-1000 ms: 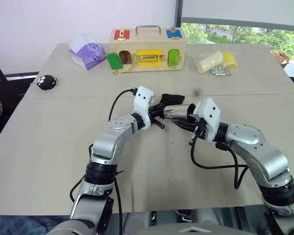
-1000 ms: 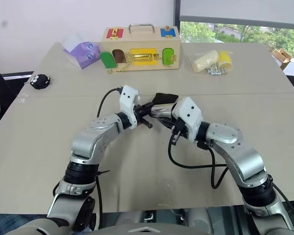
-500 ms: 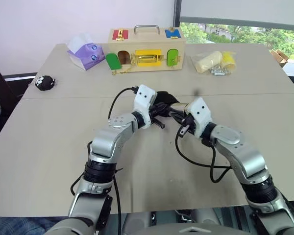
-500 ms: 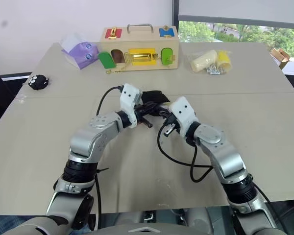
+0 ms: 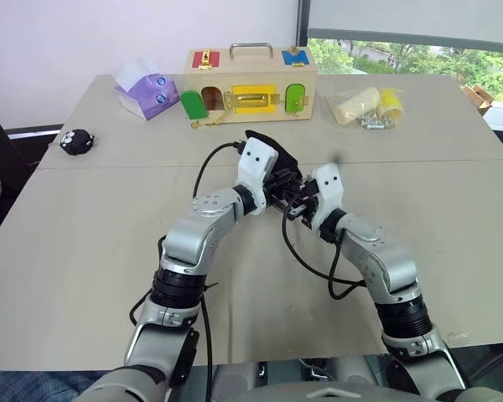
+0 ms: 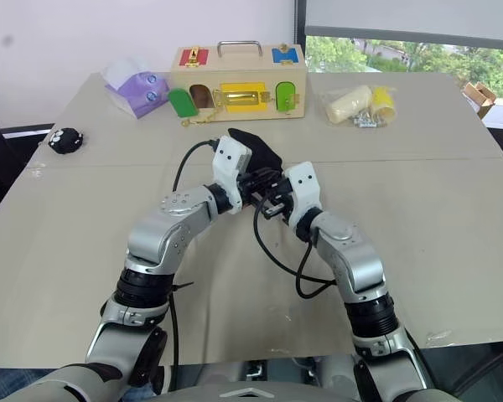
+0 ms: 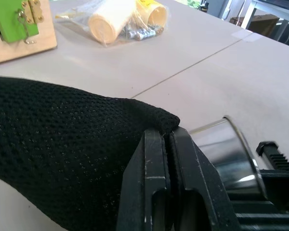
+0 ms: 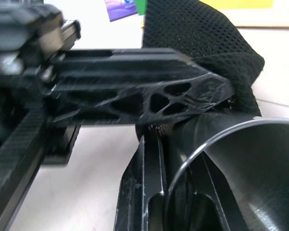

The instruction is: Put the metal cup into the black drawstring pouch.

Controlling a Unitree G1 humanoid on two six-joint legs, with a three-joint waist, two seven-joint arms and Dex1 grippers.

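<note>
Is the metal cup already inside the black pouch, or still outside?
Outside. The metal cup lies sideways in the right gripper, its steel wall bare beside the black pouch that the left gripper pinches.

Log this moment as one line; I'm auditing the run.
left gripper: shut on black drawstring pouch | right gripper: shut on metal cup | cup at pouch, not yet in

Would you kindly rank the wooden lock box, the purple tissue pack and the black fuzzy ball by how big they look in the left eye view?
1. wooden lock box, clearly the largest.
2. purple tissue pack.
3. black fuzzy ball, smallest, although it lies somewhat nearer the camera.
</note>
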